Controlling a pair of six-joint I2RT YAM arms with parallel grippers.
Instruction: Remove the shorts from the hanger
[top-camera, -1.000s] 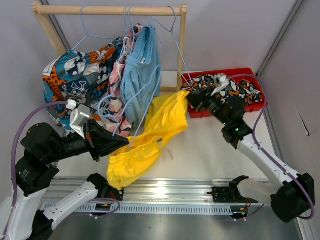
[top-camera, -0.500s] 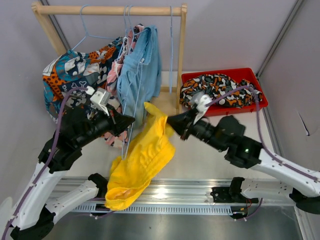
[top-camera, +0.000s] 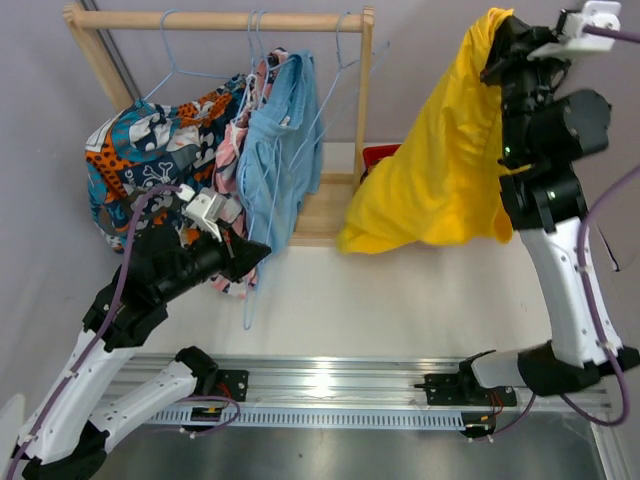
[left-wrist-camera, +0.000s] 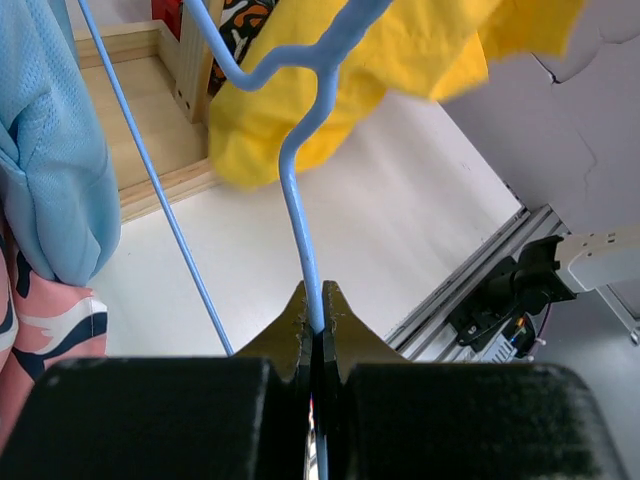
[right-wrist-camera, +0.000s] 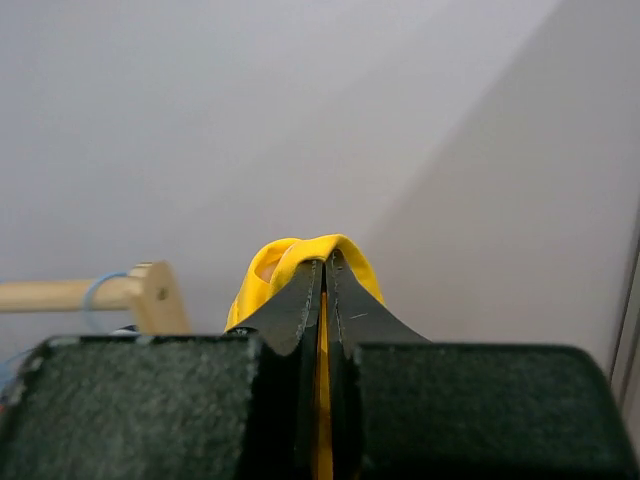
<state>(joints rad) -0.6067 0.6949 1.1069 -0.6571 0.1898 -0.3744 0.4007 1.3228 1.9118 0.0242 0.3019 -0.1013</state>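
Overhead view wide; wrist views close; all share yellow shorts (top-camera: 440, 170).

Wooden rack (top-camera: 220, 19) back-left on table (top-camera: 400, 300); red bin (top-camera: 378, 153) by rack's rt post.

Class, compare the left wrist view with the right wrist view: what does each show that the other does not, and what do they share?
Only the left wrist view shows the left gripper shut on a blue hanger wire, the light blue shorts, the pink shorts and the white tabletop. Only the right wrist view shows the right gripper pinching fabric, with the end of the rack's top rail behind it. Both show the yellow shorts and some part of the wooden rack.
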